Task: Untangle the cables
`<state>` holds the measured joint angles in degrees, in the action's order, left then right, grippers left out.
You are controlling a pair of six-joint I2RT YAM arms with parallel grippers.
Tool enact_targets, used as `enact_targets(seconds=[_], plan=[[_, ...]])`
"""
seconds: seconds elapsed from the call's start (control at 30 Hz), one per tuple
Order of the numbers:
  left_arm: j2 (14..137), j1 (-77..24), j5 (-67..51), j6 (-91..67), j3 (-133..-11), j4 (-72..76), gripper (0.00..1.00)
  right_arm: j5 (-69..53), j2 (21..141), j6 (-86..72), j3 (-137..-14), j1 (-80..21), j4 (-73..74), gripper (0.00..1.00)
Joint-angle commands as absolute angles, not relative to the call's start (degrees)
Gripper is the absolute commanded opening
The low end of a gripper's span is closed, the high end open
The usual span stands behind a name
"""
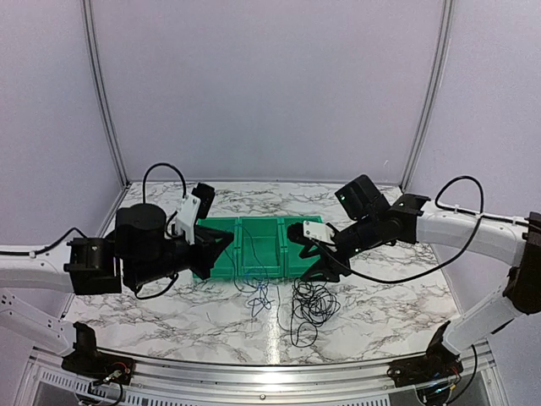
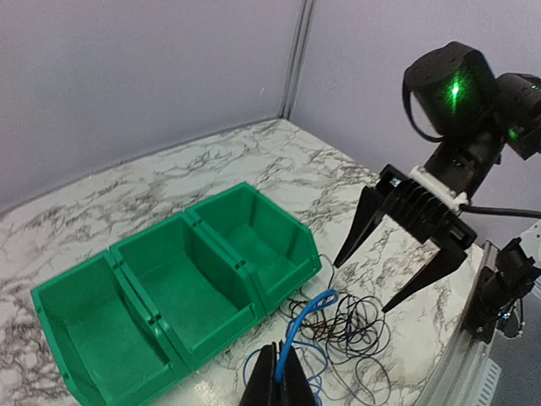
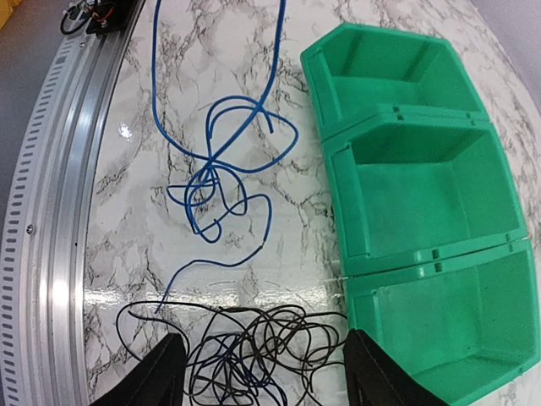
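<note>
A thin blue cable (image 3: 221,173) lies in loose loops on the marble in front of the green bins, and one strand rises toward the left arm. My left gripper (image 2: 281,353) is shut on this blue cable (image 2: 306,317), which arcs up from its fingertips; it also shows in the top view (image 1: 226,245). A tangle of thin black cables (image 3: 254,348) lies to the right of the blue one (image 1: 258,292). My right gripper (image 3: 264,338) is partly open and empty, hovering just above the black tangle (image 1: 314,303). It also shows in the top view (image 1: 301,254) and the left wrist view (image 2: 363,286).
A row of three joined green bins (image 1: 254,222) stands behind the cables, all empty (image 2: 169,292). A metal rail (image 3: 51,220) runs along the table's near edge. White walls enclose the far and side edges.
</note>
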<state>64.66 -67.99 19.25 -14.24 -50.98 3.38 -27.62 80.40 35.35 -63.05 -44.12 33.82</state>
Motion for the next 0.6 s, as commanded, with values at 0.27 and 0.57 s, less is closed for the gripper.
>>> enact_targets(seconds=[0.27, 0.57], plan=[[64.9, -68.2, 29.4, -29.2, -27.6, 22.0, 0.00, -23.7, 91.9, 30.3, -60.7, -49.0, 24.5, 0.60], [64.3, -68.2, 31.5, -33.0, -23.7, 22.0, 0.00, -22.2, 102.7, 25.5, -68.1, -49.7, 23.5, 0.59]])
